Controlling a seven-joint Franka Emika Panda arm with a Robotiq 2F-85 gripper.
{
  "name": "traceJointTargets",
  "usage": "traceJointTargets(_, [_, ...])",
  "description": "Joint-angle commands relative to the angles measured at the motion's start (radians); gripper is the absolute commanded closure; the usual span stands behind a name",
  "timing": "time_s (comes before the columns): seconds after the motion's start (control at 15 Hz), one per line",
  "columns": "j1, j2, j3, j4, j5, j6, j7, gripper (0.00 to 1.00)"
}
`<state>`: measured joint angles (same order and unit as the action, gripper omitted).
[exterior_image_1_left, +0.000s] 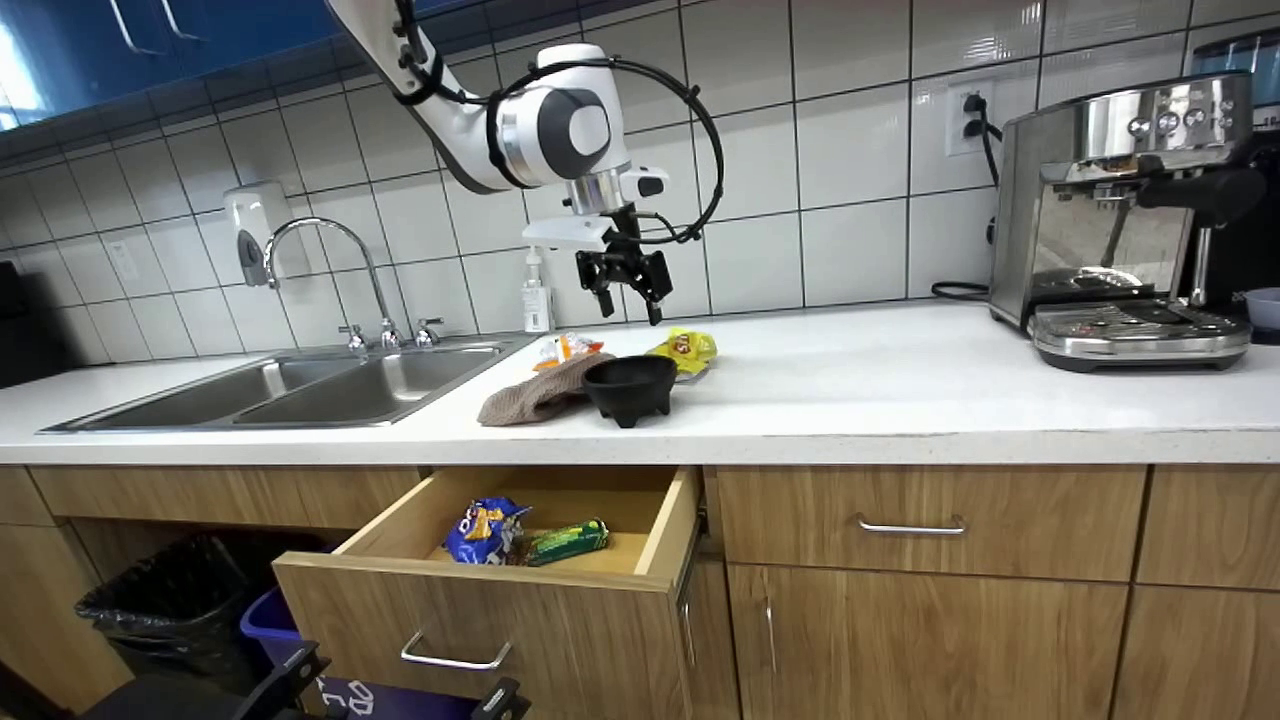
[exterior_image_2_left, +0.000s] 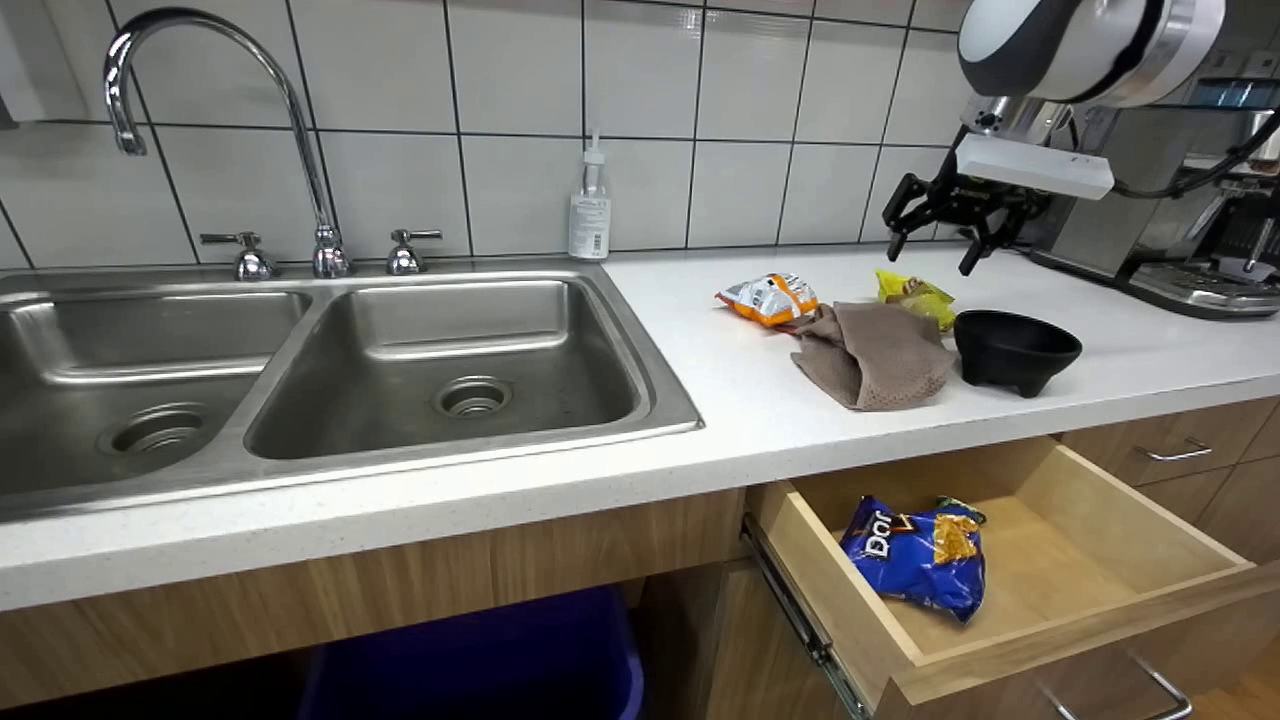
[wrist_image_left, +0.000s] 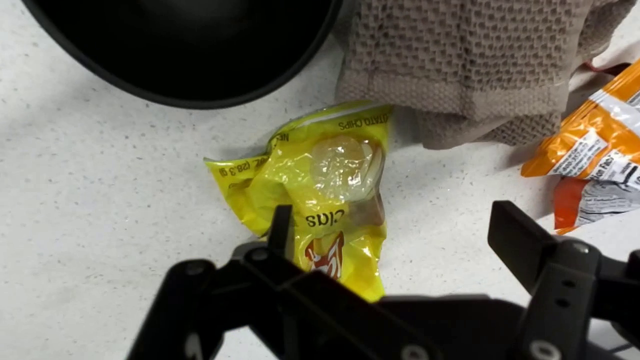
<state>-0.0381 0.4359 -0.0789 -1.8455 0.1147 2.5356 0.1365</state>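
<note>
**Jaws wide apart, above and behind black bowl (exterior_image_1_left: 628, 395)**

In an exterior view, the jaws hang over the bowl and the white surface (exterior_image_1_left: 900, 380). Behind the bowl, to the right, lies the yellow chip bag (exterior_image_1_left: 690, 348); just left is a brown cloth (exterior_image_1_left: 535, 398). Below the bowl, an open drawer (exterior_image_1_left: 560, 620) holds a blue bag (exterior_image_1_left: 485, 532) and a green packet (exterior_image_1_left: 568, 542).

In an exterior view, an orange-and-white bag (exterior_image_2_left: 768, 298) lies left of the bowl.

In the wrist view, the yellow chip bag shows just below the bowl, partly hidden by the spread jaws.
</note>
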Motion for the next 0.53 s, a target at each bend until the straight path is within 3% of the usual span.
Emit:
traceJointTargets(0.0, [-0.008,0.089,-0.01,0.122,-0.004,-0.052,0.053,0.0])
traceJointTargets(0.47, [-0.014,0.196,-0.029,0.242,-0.01,-0.098,0.076,0.0])
